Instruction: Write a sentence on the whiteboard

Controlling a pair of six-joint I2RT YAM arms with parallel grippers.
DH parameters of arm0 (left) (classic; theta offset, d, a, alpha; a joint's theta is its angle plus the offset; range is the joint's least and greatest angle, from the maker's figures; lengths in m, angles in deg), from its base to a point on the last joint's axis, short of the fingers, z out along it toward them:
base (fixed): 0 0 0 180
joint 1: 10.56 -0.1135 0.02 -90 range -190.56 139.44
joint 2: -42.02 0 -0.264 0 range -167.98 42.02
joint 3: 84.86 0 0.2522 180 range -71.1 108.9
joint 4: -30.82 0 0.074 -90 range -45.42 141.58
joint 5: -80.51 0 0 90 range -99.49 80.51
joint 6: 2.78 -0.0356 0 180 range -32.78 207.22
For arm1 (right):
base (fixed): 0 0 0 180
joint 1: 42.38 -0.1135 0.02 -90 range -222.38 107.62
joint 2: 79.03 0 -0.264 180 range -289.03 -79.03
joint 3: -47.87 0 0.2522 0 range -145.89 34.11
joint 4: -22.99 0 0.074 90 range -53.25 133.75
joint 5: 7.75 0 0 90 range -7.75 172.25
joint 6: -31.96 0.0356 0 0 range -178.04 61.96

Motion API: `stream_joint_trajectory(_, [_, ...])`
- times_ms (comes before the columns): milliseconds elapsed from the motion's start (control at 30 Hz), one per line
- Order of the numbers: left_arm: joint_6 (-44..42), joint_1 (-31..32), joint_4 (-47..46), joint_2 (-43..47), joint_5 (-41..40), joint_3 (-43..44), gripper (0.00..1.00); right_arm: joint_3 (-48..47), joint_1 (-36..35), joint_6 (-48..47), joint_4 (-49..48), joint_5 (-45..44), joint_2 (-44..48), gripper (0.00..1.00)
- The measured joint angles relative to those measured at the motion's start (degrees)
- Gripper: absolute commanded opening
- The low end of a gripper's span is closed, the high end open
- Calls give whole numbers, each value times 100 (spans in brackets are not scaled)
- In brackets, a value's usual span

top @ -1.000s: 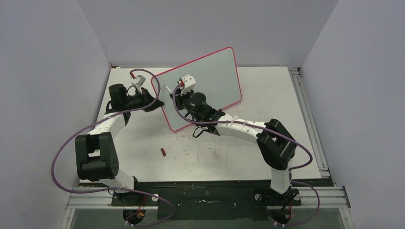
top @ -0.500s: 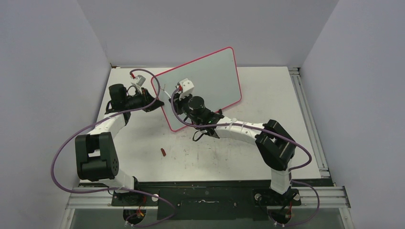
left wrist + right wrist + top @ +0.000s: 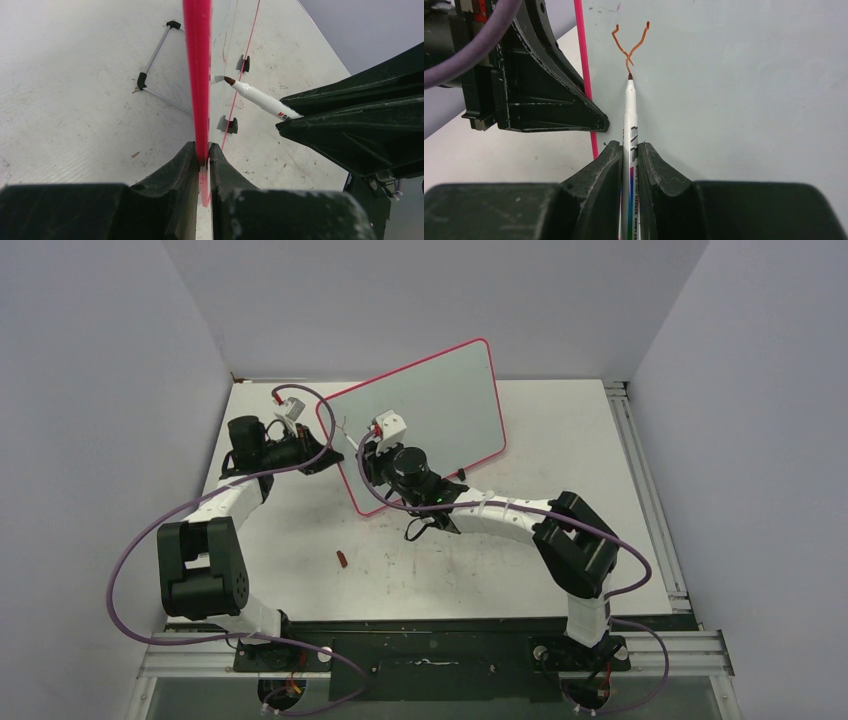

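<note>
- Whiteboard (image 3: 450,400): stood upright on its long edge on the table (image 3: 560,440), left of centre toward the far side. It is turned at an angle, with the writing face toward the right arm. Two black clip feet (image 3: 242,63) are seen at its lower edge.
- Left end effector (image 3: 202,155): clamped on the pink-red rim at the board's left edge, one finger on each face. The board is thus held edge-on between the fingers.
- Right end effector (image 3: 629,150): closed on a white marker (image 3: 629,115), which is gripped along the barrel with the brown tip pointed away at the board face.
- The sentence (image 3: 629,45): only one reddish-brown Y-shaped letter is seen, near the board's left rim and close to the left end effector's fingers.
- Marker tip: located just below the foot of that letter, straight ahead of the right end effector. Whether it touches the surface cannot be told.
- Small red piece (image 3: 341,559): lying on the table nearer the arm bases, well apart from both end effectors.
</note>
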Motion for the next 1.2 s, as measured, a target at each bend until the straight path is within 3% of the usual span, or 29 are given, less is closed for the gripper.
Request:
stream_joint_trajectory(767, [0, 2, -2, 13, 44, 0, 0, 778, -149, 61, 160, -205, 310, 5])
stream_joint_trajectory(1200, [0, 2, 0, 15, 46, 0, 0, 610, -55, -68, 160, -323, 599, 5])
